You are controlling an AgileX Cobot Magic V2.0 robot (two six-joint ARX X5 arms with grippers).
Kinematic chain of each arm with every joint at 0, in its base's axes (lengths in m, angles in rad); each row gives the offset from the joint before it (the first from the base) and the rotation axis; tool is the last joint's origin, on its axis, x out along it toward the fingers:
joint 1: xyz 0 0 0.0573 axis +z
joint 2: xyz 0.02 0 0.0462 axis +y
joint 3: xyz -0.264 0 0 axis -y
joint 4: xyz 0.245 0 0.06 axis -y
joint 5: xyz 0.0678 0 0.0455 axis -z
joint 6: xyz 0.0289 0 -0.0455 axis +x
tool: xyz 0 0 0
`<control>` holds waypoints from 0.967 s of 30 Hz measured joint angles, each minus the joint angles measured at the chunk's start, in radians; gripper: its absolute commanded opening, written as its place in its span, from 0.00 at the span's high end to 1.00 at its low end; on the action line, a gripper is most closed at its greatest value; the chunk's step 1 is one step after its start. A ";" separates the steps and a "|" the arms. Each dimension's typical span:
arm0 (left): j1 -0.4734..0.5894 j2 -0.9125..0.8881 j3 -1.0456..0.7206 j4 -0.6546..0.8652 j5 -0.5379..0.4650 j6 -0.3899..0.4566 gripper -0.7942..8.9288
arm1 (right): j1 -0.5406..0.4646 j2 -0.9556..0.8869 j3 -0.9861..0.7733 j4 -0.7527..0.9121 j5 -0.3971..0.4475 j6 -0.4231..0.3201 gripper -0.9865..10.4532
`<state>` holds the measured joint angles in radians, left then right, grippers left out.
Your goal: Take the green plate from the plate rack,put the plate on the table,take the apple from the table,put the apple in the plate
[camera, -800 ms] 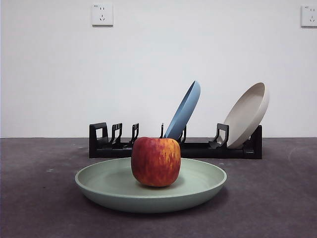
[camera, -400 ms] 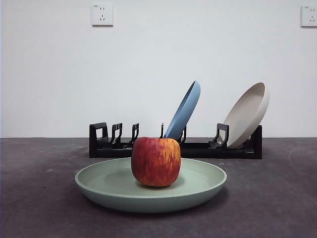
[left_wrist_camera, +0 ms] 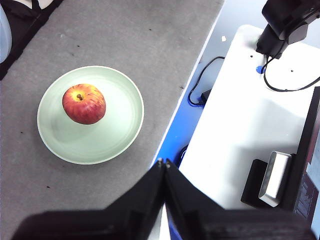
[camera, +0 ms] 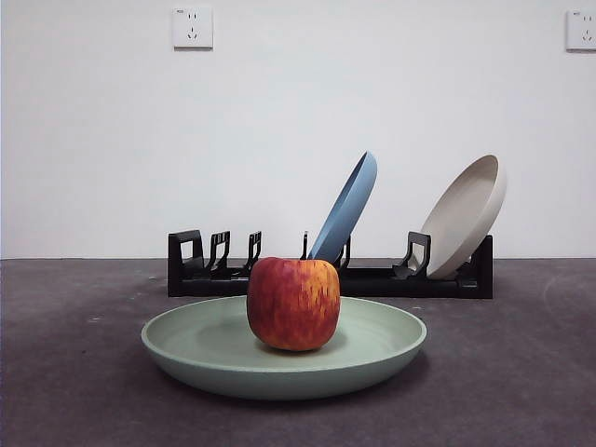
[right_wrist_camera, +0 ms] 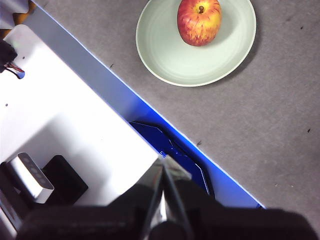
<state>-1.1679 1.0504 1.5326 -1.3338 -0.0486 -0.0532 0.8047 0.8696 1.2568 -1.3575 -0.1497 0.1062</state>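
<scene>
Front view shows the apple (camera: 292,304) sitting upright in the middle of the green plate (camera: 205,349), which lies flat on the table (camera: 74,391) just in front of the plate rack (camera: 372,279). Behind the plate, a blue plate (camera: 346,207) and a beige plate (camera: 464,216) lean in the rack. Both the left gripper (left_wrist_camera: 163,162) and the right gripper (right_wrist_camera: 163,159) hang well away from the plate, out past the table edge, jaws pressed together on nothing.

The left tool (left_wrist_camera: 164,162) is matte black: two flat, tapering jaws with small pale tips, widening into a blocky dark body. The right tool (right_wrist_camera: 163,165) looks alike, black and wedge-shaped, its jaws narrowing to a thin edge with a faint grey sheen along the inner faces.
</scene>
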 measured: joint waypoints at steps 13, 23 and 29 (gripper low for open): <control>0.013 -0.003 0.000 0.047 -0.039 0.012 0.92 | 0.000 0.000 0.000 0.000 0.000 0.003 0.91; 0.383 -0.149 -0.014 0.538 0.085 0.219 0.92 | 0.000 0.000 0.000 0.000 0.000 0.003 0.91; 0.661 -0.323 -0.186 0.732 0.136 0.236 0.92 | 0.000 0.000 0.000 0.000 0.000 0.003 0.91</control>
<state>-0.5072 0.7273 1.3468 -0.6018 0.0872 0.1829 0.8047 0.8692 1.2568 -1.3575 -0.1497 0.1089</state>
